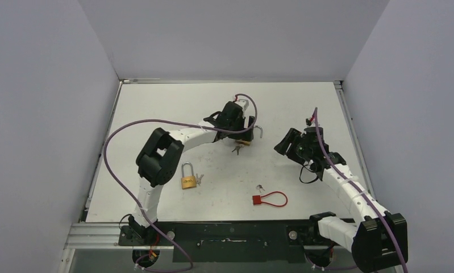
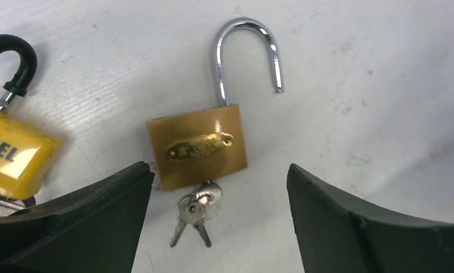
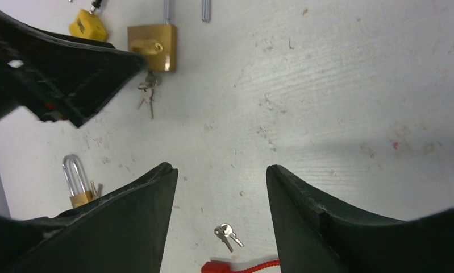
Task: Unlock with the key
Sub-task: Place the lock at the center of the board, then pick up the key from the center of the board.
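- Four locks on the desk [image 1: 304, 102]: open brass padlock [image 2: 197, 149], shut brass padlock [image 1: 188, 177], yellow padlock [image 2: 14, 156], red cable lock [image 1: 268, 199].
- Key bunch [image 2: 191, 211] sits in the open one, under the spread, empty left pincer [image 2: 220, 170].
- Right pincer [image 3: 219, 168] spread, empty.

Left arm [image 1: 187, 135] and right arm [image 1: 349, 193] share white links, black joints, purple cables [image 1: 108, 153] and black end effector fingers [image 2: 88, 222].
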### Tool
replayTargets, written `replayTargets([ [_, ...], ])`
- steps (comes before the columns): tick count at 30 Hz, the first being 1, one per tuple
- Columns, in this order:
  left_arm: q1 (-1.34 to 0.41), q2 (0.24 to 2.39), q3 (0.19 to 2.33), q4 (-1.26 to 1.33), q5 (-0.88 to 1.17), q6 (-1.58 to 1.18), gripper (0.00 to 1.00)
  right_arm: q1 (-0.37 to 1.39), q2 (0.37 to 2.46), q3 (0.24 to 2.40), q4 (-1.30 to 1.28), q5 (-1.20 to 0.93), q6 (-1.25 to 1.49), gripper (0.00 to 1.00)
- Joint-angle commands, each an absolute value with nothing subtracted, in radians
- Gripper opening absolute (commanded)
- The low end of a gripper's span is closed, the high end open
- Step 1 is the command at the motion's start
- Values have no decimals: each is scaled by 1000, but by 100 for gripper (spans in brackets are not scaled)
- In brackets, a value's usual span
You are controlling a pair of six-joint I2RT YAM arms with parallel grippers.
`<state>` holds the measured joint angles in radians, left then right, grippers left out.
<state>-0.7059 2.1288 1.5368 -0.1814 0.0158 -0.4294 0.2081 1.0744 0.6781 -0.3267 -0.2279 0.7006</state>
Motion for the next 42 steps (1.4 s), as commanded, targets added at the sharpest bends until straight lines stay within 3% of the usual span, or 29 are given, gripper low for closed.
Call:
replayTargets([
  [1,-709,1934,1471,-92,95,-413,87,259,1047,643,-380,-196,675,60],
  [7,-703,1760,1278,-20,90,-478,89,487,1080,631,-410,-70,682,56],
  [12,-684,1590,1126,-14,10,-519,88,599,1186,635,-409,-74,629,37],
  [23,-630,1337,917,-41,-77,-546,87,732,1345,720,-485,-14,591,32],
  [36,-586,1282,850,-51,-86,-556,87,784,1466,793,-511,48,647,32],
  [39,-584,1272,840,-51,-82,-560,87,793,1489,809,-531,56,661,26],
  [42,-582,1257,828,-52,-86,-564,87,795,1500,815,-543,59,677,11],
])
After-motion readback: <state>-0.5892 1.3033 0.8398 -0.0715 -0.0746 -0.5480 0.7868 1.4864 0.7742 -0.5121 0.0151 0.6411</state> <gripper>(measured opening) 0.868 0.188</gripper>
